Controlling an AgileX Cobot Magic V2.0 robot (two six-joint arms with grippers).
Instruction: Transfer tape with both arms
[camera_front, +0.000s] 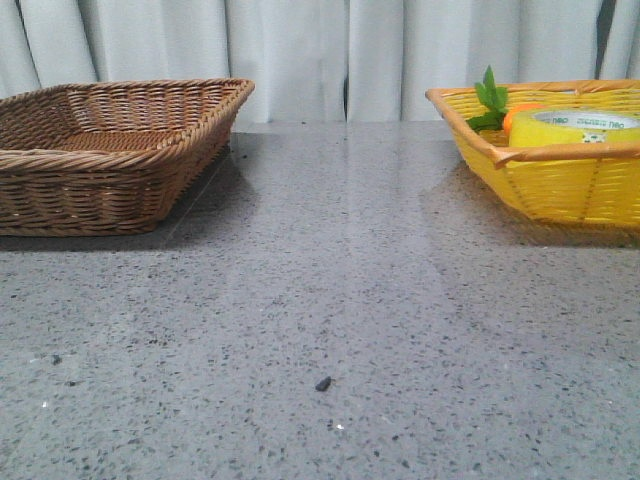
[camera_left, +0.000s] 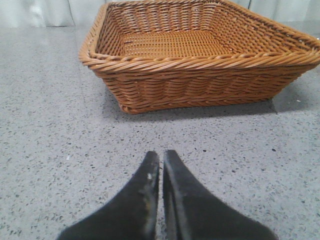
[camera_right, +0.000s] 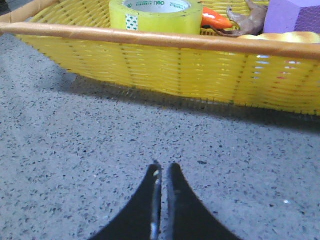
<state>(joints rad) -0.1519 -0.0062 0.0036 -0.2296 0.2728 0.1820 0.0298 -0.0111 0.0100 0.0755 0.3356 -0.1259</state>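
The yellow tape roll (camera_front: 572, 128) lies flat inside the yellow basket (camera_front: 560, 185) at the back right; it also shows in the right wrist view (camera_right: 155, 15). My right gripper (camera_right: 163, 169) is shut and empty over the bare table, short of the yellow basket's near wall (camera_right: 165, 65). My left gripper (camera_left: 160, 156) is shut and empty over the table, in front of the brown wicker basket (camera_left: 200, 80). Neither arm shows in the front view.
The brown wicker basket (camera_front: 110, 150) stands empty at the back left. In the yellow basket lie an orange carrot (camera_right: 215, 20) with green leaves (camera_front: 490, 100), a brown figure (camera_right: 247, 22) and a purple block (camera_right: 292, 15). A small dark speck (camera_front: 323, 383) lies on the grey table.
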